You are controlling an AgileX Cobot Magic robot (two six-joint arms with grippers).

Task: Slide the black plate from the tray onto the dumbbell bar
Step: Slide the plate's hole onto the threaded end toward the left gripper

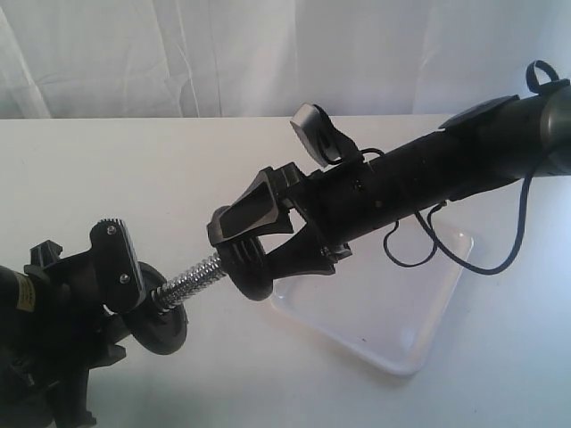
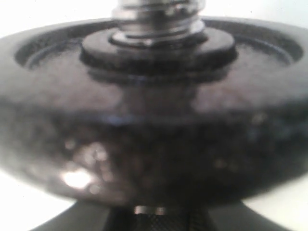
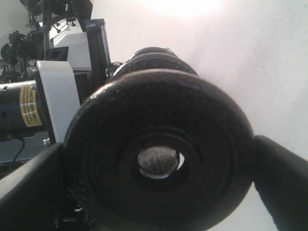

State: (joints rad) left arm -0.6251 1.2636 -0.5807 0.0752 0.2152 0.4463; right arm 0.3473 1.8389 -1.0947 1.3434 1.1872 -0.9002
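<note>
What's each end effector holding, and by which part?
Right end effector: small round black iron plate, not yet gripped, fingers closing on its outer rim. Left end effector: silver threaded steel dumbbell bar, apparently gripped behind a second black disc on it; contact point hidden.

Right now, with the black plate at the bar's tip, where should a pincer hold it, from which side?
Grip the black plate by opposite rim edges, coming from the tray side. The dumbbell bar occupies its centre hole, and the left pincer holds the bar's other end.
</note>
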